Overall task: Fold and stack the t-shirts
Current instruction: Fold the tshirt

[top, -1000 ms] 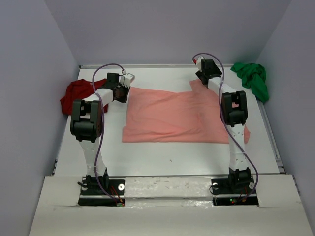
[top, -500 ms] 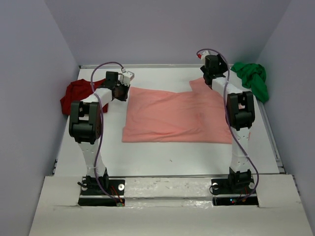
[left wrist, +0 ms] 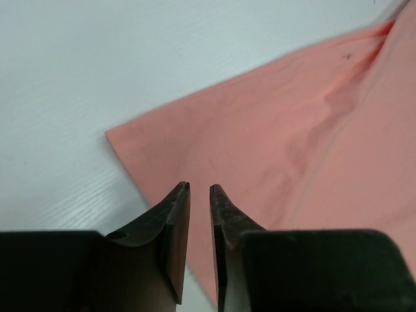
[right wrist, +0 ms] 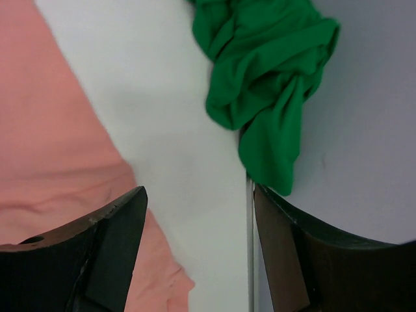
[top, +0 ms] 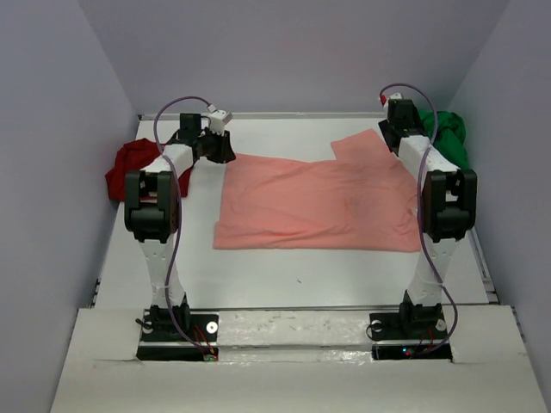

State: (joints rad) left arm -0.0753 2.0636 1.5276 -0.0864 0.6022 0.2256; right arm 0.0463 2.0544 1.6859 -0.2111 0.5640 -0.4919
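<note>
Having swung to the top view's upper right, the right gripper (right wrist: 198,192) hung wide open and empty between the spread salmon-pink shirt (top: 310,202) mid-frame and the bunched green shirt (right wrist: 266,78), which it might snag by mistake; the left gripper (left wrist: 199,188), barely parted, held nothing.

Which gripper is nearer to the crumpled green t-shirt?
Right. The right gripper hangs open just beside the green t-shirt, which lies to its right. The left gripper is at the opposite side, above the salmon-pink t-shirt's far left corner.
</note>
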